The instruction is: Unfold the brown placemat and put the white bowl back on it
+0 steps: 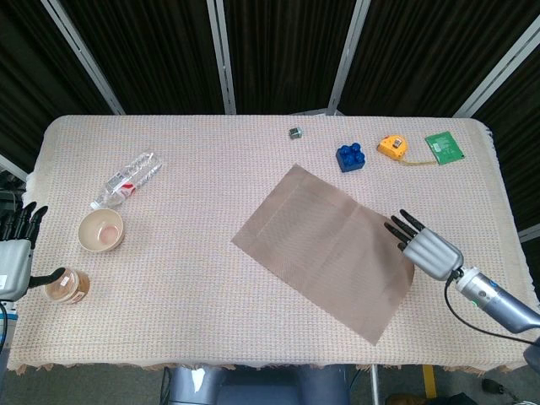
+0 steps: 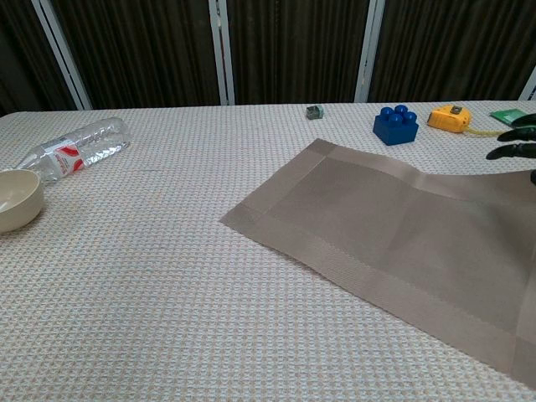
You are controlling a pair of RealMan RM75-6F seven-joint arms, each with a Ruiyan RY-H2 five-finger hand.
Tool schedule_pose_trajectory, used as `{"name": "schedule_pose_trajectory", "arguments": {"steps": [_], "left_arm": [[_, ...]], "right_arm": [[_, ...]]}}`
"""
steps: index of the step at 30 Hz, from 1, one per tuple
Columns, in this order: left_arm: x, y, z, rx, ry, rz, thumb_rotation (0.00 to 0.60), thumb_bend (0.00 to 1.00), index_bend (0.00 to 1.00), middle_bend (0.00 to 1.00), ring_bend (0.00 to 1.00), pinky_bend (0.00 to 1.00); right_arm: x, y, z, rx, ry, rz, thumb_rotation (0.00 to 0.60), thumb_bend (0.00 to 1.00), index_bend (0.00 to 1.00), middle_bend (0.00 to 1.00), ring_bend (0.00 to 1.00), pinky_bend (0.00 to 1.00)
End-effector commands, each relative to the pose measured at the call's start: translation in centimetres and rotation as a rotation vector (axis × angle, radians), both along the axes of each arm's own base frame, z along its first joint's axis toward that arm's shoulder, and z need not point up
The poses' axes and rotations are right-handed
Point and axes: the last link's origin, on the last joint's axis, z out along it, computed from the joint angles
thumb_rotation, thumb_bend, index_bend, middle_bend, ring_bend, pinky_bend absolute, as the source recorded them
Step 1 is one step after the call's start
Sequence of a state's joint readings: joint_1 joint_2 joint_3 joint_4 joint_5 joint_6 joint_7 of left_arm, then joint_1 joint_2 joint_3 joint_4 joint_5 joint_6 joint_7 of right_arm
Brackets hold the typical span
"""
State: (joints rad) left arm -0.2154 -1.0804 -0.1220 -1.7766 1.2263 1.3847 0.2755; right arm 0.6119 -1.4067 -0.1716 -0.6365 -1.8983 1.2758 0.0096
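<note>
Head view, left to right: left hand point(image 1: 15, 253) idles at the left edge, fingers apart, empty. White bowl point(image 1: 101, 229) waits at left on the tabletop point(image 1: 202, 321), well apart from the placemat. Brown placemat point(image 1: 325, 249) lies unfolded, skewed, centre-right. Right hand point(image 1: 426, 249) at its right edge; grip on it cannot be told.

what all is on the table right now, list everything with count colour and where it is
placemat: one, brown, opened out, lying at an angle right of centre
bowl: one, cream-white, left side
jar: one, brownish, near left corner
plastic bottle: one, clear, on its side, far left
toy brick: one, blue, far right of centre
tape measure: one, yellow, right of the brick
card: one, green, far right corner
small cube: one, grey-green, far centre
tablecloth: one, beige
left hand: at the left edge beside the jar
right hand: at the placemat's right edge
</note>
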Motion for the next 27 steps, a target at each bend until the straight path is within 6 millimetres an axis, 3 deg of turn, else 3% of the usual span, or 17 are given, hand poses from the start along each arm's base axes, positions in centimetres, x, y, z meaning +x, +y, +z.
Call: {"name": "schedule_pose_trajectory", "arguments": {"steps": [1,5,7,9,11,19,27], "left_arm": [[-0.1,0.0,0.0,0.002,-0.001,0.003,0.600,0.04,0.00,0.00,0.00,0.00],[-0.2,0.1,-0.1,-0.004,-0.001,0.011,0.600,0.04,0.00,0.00,0.00,0.00],[-0.3,0.2,-0.1,-0.007,0.001,0.012,0.600,0.04,0.00,0.00,0.00,0.00],[-0.3,0.1,-0.2,-0.011,0.000,0.011,0.600,0.04,0.00,0.00,0.00,0.00],[-0.2,0.1,-0.2,-0.013,0.000,0.008,0.600,0.04,0.00,0.00,0.00,0.00],[0.2,0.1,-0.6,-0.039,-0.012,-0.017,0.600,0.04,0.00,0.00,0.00,0.00],[2.5,0.8,-2.3,-0.116,-0.052,-0.136,0.600,0.04,0.00,0.00,0.00,0.00]], "right_arm": [[1.7,-3.2,-1.0,-0.019,0.055,0.067,0.600,0.39,0.66,0.06,0.00,0.00],[3.0,-5.1,-1.5,-0.045,0.108,0.137,0.600,0.37,0.64,0.06,0.00,0.00],[3.3,-5.8,-1.6,-0.070,0.117,0.144,0.600,0.23,0.46,0.03,0.00,0.00],[3.4,-6.2,-1.5,-0.102,0.114,0.133,0.600,0.03,0.12,0.00,0.00,0.00],[3.5,-6.5,-1.2,-0.148,0.105,0.139,0.600,0.00,0.00,0.00,0.00,0.00],[3.5,-4.9,1.7,-0.315,-0.249,0.057,0.600,0.00,0.00,0.00,0.00,0.00],[2.4,0.0,5.1,-0.335,-0.653,-0.173,0.600,0.00,0.00,0.00,0.00,0.00]]}}
